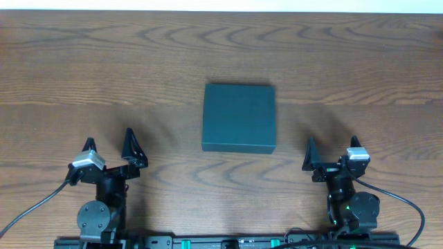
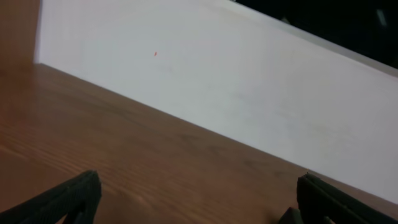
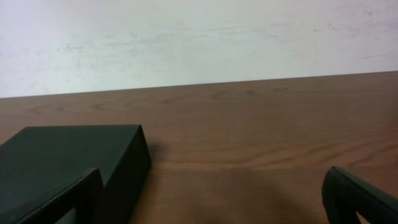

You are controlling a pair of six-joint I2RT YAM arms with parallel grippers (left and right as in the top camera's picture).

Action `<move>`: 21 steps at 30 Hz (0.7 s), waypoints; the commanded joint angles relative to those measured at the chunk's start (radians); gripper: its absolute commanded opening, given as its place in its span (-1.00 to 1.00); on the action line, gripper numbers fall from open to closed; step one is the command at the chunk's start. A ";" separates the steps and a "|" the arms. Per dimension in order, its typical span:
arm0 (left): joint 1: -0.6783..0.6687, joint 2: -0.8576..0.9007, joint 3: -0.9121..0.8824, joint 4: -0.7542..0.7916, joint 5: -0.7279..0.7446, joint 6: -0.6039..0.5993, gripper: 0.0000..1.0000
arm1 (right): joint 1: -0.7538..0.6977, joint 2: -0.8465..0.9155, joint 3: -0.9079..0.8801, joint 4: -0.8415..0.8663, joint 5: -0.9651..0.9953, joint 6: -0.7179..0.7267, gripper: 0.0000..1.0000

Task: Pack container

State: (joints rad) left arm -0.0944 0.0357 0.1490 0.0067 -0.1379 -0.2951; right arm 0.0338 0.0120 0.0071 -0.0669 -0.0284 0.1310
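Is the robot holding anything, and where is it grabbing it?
Nothing is held. The left gripper and right gripper are both open and empty; the container sits apart between them.

The container point(image 1: 239, 116), centre frame, was plain dark teal; the table point(image 1: 104, 69) showed brown wood grain; left claw point(image 1: 109, 141) and right claw point(image 1: 332, 144) were black.

Items counted: one container point(image 1: 239, 117), dark teal and square. Two grippers, namely one left gripper point(image 1: 109, 137) and one right gripper point(image 1: 332, 140), two fingers on each. One wooden table point(image 1: 69, 69).
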 commanded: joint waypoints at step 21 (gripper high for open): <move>0.079 -0.034 -0.085 0.002 0.060 -0.031 0.97 | -0.007 -0.006 -0.002 -0.004 0.006 0.018 0.99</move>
State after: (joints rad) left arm -0.0204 0.0109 0.0757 0.0040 -0.0856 -0.3176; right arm 0.0338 0.0120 0.0071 -0.0669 -0.0284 0.1310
